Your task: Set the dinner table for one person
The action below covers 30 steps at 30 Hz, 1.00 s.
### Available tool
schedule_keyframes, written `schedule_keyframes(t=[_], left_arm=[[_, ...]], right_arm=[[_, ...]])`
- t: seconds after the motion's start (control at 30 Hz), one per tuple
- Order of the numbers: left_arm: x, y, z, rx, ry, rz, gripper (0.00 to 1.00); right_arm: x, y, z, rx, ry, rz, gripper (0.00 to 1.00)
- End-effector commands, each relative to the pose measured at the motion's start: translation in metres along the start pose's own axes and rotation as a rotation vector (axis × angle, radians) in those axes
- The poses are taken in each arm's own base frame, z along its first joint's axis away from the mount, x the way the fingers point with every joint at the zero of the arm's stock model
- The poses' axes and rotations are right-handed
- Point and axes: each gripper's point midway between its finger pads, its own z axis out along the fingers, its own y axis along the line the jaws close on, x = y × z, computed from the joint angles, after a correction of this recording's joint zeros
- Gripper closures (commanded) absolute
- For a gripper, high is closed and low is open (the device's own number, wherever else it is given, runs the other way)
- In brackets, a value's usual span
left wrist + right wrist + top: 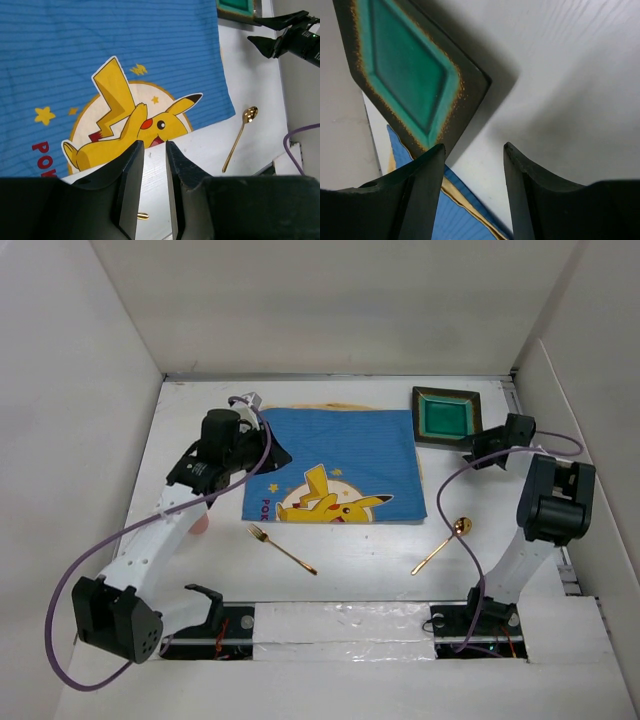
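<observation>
On the white table (360, 545), right of the blue mat (335, 455), the green plate (446, 415) sat at the overhead view's upper right, just up-left of the right gripper (472, 453), jaws wide and empty, while the left gripper (278, 457), narrowly parted and empty, hovered over the mat's left part.

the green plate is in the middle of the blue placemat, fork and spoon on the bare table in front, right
No. The green plate sits on the table beside the blue placemat, at its far right corner, not in its middle; the top external view shows it. The fork and spoon do lie on bare table in front.
</observation>
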Motion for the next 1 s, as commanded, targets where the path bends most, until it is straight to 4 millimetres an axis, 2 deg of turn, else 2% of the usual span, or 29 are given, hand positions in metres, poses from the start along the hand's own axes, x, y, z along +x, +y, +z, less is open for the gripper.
schedule_keyframes(t=[0.0,0.13,0.27,0.3,0.37,0.43,0.53,0.6,0.67,0.73,0.77,0.8,0.87,0.93,0.97], left_arm=[[-0.024,-0.01,0.006,0.022,-0.058,-0.002,0.78],[-0.028,-0.007,0.016,0.009,-0.057,-0.012,0.77],[-0.032,-0.005,0.019,-0.007,-0.06,-0.012,0.77],[-0.035,-0.006,0.019,-0.009,-0.066,-0.007,0.77],[-0.039,-0.004,0.018,-0.027,-0.072,-0.001,0.77],[-0.044,-0.005,0.018,-0.035,-0.079,0.014,0.77],[-0.05,-0.003,0.018,-0.057,-0.088,0.023,0.77],[-0.05,-0.002,0.021,-0.063,-0.081,0.021,0.77],[-0.05,-0.002,0.022,-0.063,-0.078,0.022,0.77],[-0.05,-0.001,0.025,-0.062,-0.07,0.022,0.78],[-0.051,-0.002,0.025,-0.06,-0.071,0.022,0.78],[-0.052,-0.003,0.026,-0.057,-0.069,0.024,0.77],[-0.055,-0.006,0.026,-0.049,-0.071,0.033,0.77],[-0.065,-0.011,0.024,-0.045,-0.089,0.048,0.77],[-0.066,-0.011,0.022,-0.048,-0.088,0.058,0.77]], right_arm=[[0.003,0.049,0.007,-0.163,0.004,0.071,0.44],[0.012,0.055,0.024,-0.15,-0.011,0.122,0.43],[0.021,0.054,0.045,-0.114,-0.016,0.211,0.44],[0.017,0.054,0.047,-0.117,-0.039,0.233,0.44],[0.027,0.055,0.052,-0.109,-0.039,0.276,0.47],[0.028,0.054,0.057,-0.107,-0.053,0.304,0.5],[0.028,0.053,0.058,-0.084,-0.099,0.358,0.61],[0.017,0.054,0.054,-0.094,-0.16,0.387,0.74],[0.011,0.058,0.045,-0.116,-0.194,0.389,0.83],[0.001,0.072,0.031,-0.161,-0.234,0.358,0.87],[-0.008,0.075,0.023,-0.175,-0.262,0.341,0.96],[-0.02,0.082,0.015,-0.2,-0.294,0.322,1.0],[-0.039,0.109,-0.015,-0.28,-0.341,0.243,1.0],[-0.055,0.127,-0.038,-0.336,-0.39,0.146,1.0],[-0.062,0.144,-0.061,-0.391,-0.413,0.112,1.0]])
